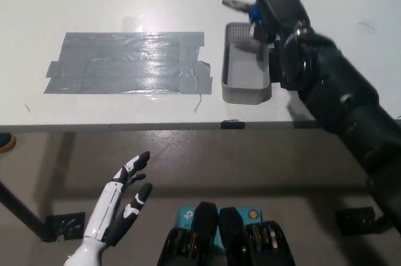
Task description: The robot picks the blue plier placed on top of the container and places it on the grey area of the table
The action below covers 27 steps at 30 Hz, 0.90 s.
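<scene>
The blue plier [243, 7] is lifted above the far end of the grey container [245, 84], its metal jaws pointing left and its blue handles inside my black right hand [276, 12], which is shut on it. The container sits empty on the white table, right of the grey taped area [128, 62]. My white left hand [119, 206] rests low at the lower left, below the table edge, fingers apart and holding nothing.
The table's front edge [156, 127] runs across the middle of the view, with floor below it. My black right arm [341, 103] stretches over the table's right side. A small dark clip [229, 124] sits on the edge.
</scene>
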Motion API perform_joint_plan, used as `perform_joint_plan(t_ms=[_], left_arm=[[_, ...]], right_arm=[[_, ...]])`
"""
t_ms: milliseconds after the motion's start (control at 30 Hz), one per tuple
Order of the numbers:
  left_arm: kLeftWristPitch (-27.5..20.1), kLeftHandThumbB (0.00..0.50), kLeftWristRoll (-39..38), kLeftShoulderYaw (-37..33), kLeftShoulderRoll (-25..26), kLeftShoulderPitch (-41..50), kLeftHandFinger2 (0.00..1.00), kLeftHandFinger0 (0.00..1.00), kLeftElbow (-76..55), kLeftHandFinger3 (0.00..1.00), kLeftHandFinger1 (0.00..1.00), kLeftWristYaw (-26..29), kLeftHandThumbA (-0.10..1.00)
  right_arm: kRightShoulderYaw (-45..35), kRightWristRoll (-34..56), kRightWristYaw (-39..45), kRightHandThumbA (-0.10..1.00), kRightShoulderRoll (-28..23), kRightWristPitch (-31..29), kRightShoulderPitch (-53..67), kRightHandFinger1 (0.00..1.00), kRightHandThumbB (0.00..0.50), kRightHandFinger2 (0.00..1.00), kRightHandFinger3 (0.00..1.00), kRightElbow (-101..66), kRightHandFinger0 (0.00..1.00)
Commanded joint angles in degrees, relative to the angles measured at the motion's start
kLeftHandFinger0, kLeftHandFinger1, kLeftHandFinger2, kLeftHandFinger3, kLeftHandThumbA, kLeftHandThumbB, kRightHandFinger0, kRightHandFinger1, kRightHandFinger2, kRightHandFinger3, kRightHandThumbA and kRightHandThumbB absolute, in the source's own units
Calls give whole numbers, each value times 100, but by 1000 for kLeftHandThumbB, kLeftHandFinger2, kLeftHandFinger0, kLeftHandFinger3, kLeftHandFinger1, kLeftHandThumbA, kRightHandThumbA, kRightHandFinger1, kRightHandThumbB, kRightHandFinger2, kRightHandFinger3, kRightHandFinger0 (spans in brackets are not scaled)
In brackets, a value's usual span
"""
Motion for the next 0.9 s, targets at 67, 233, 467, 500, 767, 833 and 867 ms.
perform_joint_plan(t_ms=[67, 233, 467, 500, 767, 833, 867], left_arm=[[-147, 13, 135, 9, 61, -44, 936, 895, -191, 956, 942, 43, 947], [-136, 22, 160, -3, 52, -57, 932, 897, -201, 948, 941, 32, 957], [-157, 30, 296, -30, 5, 46, 924, 905, -264, 956, 937, 86, 971], [-137, 26, 308, -43, -6, 61, 927, 917, -278, 969, 940, 80, 966], [-314, 72, 294, -91, -35, 32, 1000, 1000, -225, 1000, 1000, 95, 956], [-348, 64, 300, -97, -31, 63, 1000, 1000, -236, 1000, 1000, 95, 952], [-357, 56, 297, -97, -35, 40, 1000, 1000, -223, 1000, 1000, 94, 947]], right_arm=[[-134, -109, -456, -100, 8, -255, -811, 608, 183, 945, 915, -139, 132], [-16, -209, -471, -100, 329, -164, -1028, 577, 196, 923, 948, -15, 116], [107, -195, -412, -100, 967, -133, -1164, 481, 243, 815, 802, 478, 42], [141, -201, -374, -100, 1052, -131, -1179, 427, 299, 756, 754, 560, 16], [258, -150, -297, -100, 1573, -123, -1377, 341, 240, 737, 441, 1171, 0], [253, -122, -322, -100, 1710, -173, -1403, 369, 243, 783, 453, 1298, 0], [286, -137, -341, -100, 1773, -275, -1447, 365, 239, 771, 387, 1426, 0]])
